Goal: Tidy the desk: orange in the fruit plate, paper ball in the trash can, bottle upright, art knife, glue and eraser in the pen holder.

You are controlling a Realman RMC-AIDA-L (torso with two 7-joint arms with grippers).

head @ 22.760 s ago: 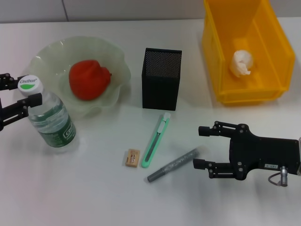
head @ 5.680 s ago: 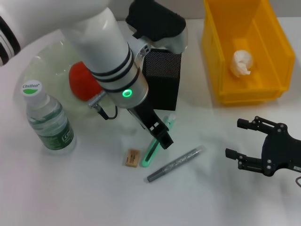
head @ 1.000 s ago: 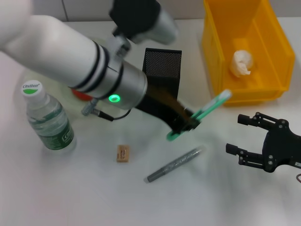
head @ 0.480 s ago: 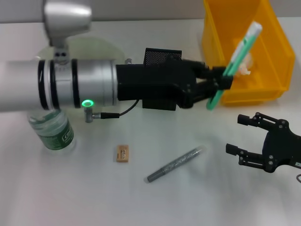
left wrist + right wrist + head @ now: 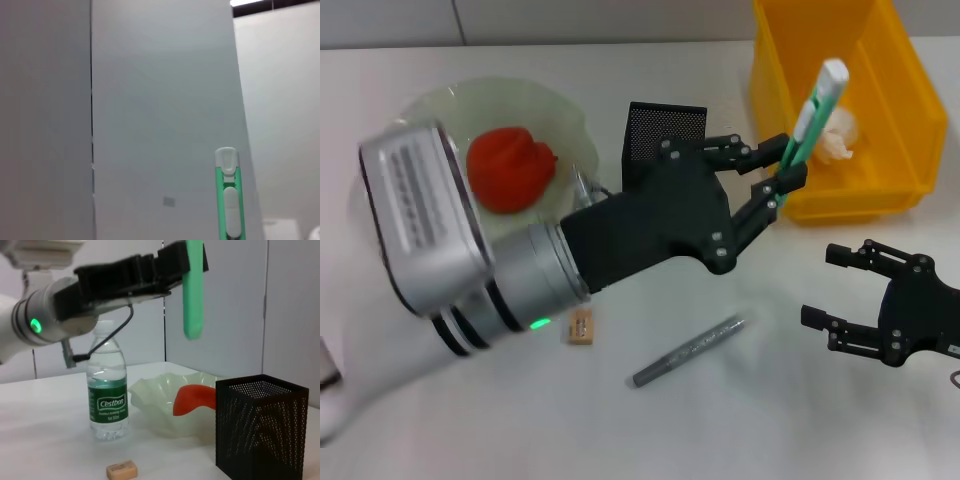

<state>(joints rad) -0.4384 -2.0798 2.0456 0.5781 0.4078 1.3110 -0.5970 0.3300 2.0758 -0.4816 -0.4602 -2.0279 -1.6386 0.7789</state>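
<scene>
The step in hand is to bring the art knife [image 5: 812,115] to the pen holder [image 5: 663,150]. The left pincer [image 5: 781,170] is clamped on the lower part of the green knife and holds it nearly upright in the air, between the black mesh holder and the yellow trash can [image 5: 910,180], well above the table [image 5: 520,420]. The next move, I think, calls for carrying the knife back over the holder's open top and lowering it straight in before the pincer lets go.

Compared with 0.5 s ago, the left arm has turned, so the knife now stands steeper and a little lower. The eraser [image 5: 581,327] and the grey glue stick [image 5: 688,351] lie where they were. The right pincer [image 5: 840,290] rests with its fingers apart near the table's right side, unchanged.
</scene>
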